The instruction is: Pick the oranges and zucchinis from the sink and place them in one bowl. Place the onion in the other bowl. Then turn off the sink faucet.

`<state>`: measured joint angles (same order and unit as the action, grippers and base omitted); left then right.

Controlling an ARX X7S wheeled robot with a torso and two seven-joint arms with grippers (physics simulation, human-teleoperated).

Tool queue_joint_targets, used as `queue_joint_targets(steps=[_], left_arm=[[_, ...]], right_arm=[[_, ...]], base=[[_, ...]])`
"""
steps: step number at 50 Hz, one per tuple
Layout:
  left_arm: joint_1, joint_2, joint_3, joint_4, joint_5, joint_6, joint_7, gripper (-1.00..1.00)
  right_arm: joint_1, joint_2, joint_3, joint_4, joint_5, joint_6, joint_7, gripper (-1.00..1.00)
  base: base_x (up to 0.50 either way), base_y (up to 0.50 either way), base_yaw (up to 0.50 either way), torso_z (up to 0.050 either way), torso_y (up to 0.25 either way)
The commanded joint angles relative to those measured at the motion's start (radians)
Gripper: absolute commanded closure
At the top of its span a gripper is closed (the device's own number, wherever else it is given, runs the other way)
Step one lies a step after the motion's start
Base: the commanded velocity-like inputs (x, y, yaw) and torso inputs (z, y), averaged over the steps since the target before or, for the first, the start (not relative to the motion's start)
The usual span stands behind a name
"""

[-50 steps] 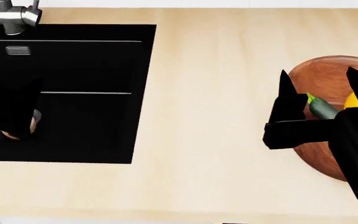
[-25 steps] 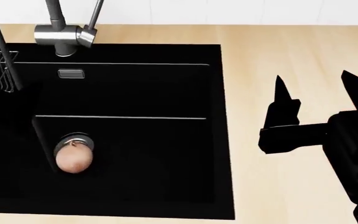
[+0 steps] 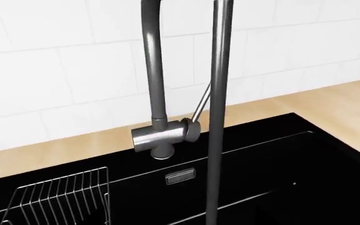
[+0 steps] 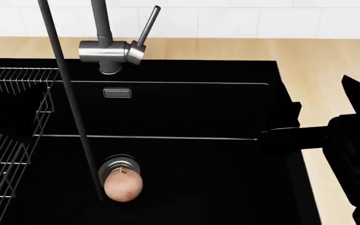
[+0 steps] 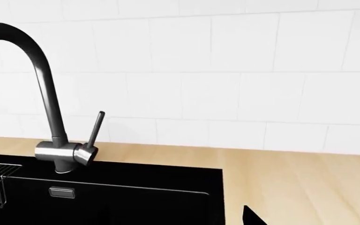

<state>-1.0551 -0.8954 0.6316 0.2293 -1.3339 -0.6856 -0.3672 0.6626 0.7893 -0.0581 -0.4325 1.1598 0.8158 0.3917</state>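
- Presently, at the far left of the head view, a wire rack (image 4: 11, 140) sits inside the sink (image 4: 186, 112), clear of the drain, so it does not obstruct access to the produce.
- The left tool is in view at the left edge of the head view; its state cannot be told. Its wrist camera looks at the sink faucet (image 3: 161, 136) from near the basin, which suggests that arm is held above the sink.
- The onion (image 4: 123, 185) lies on the sink floor, touching the round steel drain (image 4: 118, 165), just beside the foot of the dark vertical line taken to be the running stream (image 4: 73, 117). It is judged the one item yet to be lifted out; no orange, zucchini or bowl appears in these pictures.
- The faucet's lever (image 4: 147, 26) stands raised and tilted, consistent with water on; shut-off is judged the last step.
- The right tool (image 4: 318, 110) hovers over the sink's right rim and the wooden table (image 4: 318, 61), its fingers spread and holding nothing, apparently free to collect the onion.
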Motion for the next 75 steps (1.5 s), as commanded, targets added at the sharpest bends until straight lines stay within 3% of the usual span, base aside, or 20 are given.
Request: queue_joint_targets(steps=[1,75], left_arm=[[0.018,0.013,-0.009,0.004,-0.004,0.019,0.012,-1.00],[0.020,0.018,0.004,0.006,-0.002,0.011,0.051,-1.00]], right_arm=[[-0.002,-0.004,0.009,0.003,0.004,0.004,0.002,-1.00],[-0.012,0.006,-0.020,0.012,-0.012,-0.006,-0.022,-1.00]], base=[[0.00,0.00,0.00,0.000,0.000],[0.08,0.00,0.00,0.000,0.000]])
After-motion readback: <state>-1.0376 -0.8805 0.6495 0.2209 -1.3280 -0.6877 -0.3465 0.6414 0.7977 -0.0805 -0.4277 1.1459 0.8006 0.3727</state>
